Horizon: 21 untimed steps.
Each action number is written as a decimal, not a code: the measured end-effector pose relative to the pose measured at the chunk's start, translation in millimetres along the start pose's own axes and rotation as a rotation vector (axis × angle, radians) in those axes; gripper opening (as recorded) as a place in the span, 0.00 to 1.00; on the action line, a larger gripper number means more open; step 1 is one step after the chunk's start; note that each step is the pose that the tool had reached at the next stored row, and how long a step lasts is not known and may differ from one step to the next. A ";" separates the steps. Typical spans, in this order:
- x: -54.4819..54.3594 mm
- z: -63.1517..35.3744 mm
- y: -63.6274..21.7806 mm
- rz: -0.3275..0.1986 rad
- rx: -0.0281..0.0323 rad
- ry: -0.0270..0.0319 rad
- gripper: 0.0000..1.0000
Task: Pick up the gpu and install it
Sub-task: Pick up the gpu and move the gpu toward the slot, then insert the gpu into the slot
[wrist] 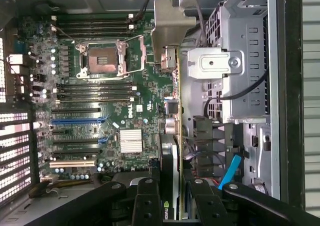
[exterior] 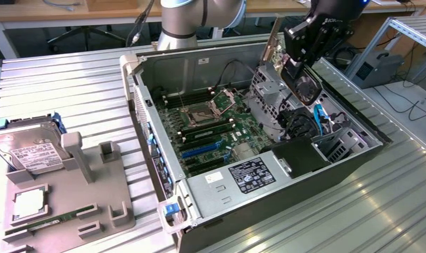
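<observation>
One graphics card (exterior: 305, 87) is gripped by the one claw (exterior: 297, 62) above one open computer case (exterior: 255, 224), near its drive-cage edge.

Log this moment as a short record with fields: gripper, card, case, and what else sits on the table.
gripper: gripper shut on the gpu
gpu position: held in the air over the open computer case, not seated in any slot
gpu bracket: silver bracket at the end away from the gripper
motherboard: motherboard exposed inside the case
side holder: grey holder at the exterior view's left, carrying a hard drive and a memory stick
task state: picked up, not installed
</observation>
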<state>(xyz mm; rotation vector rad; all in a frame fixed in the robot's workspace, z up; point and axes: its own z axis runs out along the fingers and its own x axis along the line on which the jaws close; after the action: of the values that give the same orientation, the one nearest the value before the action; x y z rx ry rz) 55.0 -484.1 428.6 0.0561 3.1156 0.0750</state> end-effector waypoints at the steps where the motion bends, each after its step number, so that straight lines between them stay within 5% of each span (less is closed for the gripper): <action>1: 0.0 0.2 0.2 0.000 -0.0001 0.0000 0.27; 10: 1.2 5.0 29.3 0.000 -0.0002 0.0000 0.27; 14: 1.5 15.7 30.8 0.000 -0.0001 0.0000 0.27; 21: 1.5 16.5 30.9 0.000 -0.0001 0.0000 0.27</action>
<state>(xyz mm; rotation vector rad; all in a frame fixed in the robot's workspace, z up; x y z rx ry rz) 55.0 -452.4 413.6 0.0568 3.1156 0.0752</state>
